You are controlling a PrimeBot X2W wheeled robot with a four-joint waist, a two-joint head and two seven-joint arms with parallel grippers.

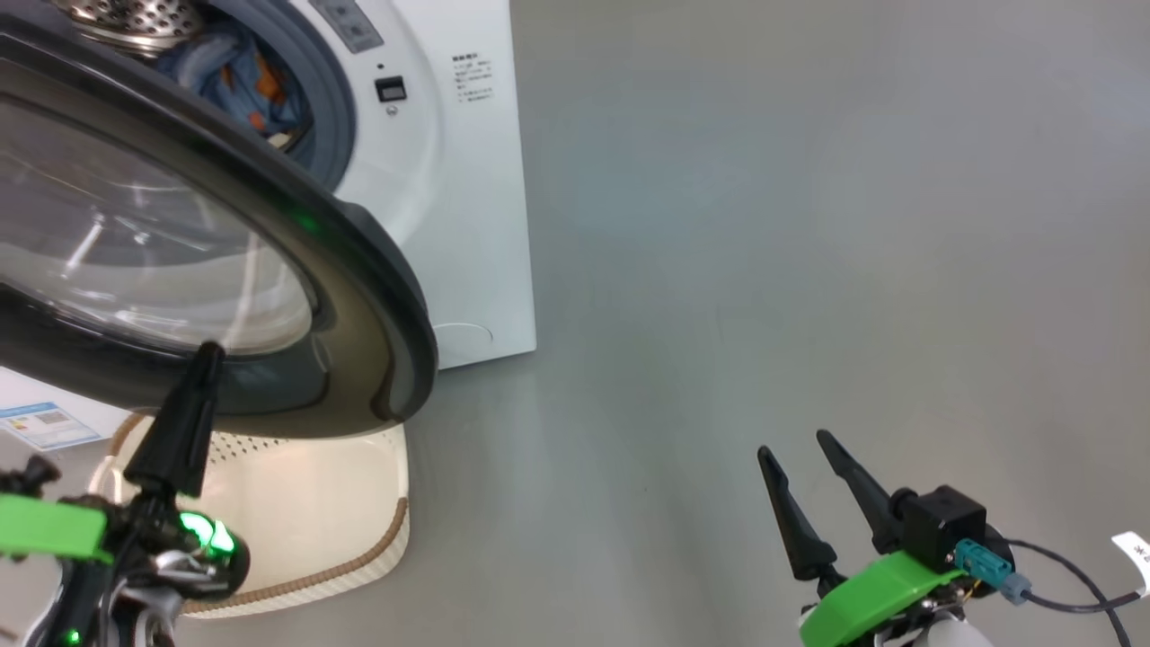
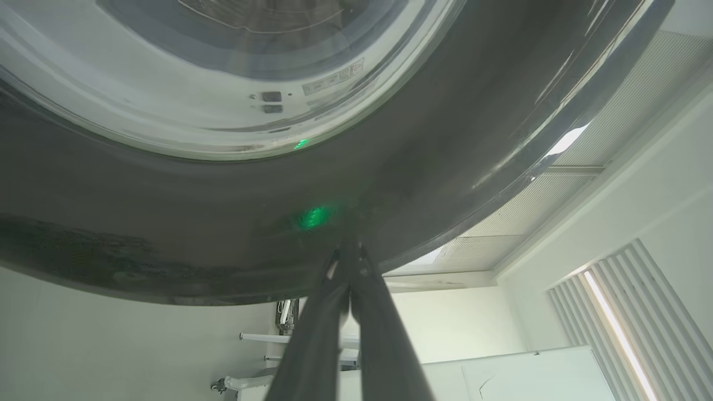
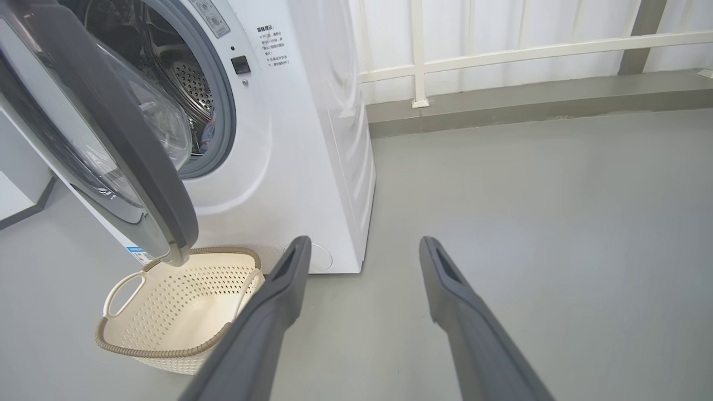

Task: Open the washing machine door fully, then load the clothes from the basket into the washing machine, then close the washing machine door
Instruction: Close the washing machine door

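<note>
1. Left gripper [image 1: 206, 358] fingers are pressed together, and the tip looks laid against the black ring of the washing machine door [image 1: 359, 270], low down.
2. The door is seen half open, hanging over the basket [image 3: 156, 352], which looks empty.
3. The clothes [image 1: 238, 76] are seen inside the washing machine [image 1: 476, 225], so closing looks like the job now.
4. The door should be pushed slowly and evenly, so the thin tip is not slid off the shiny ring.
5. The right gripper [image 1: 792, 444] is spread apart, nothing in it, well away.
</note>
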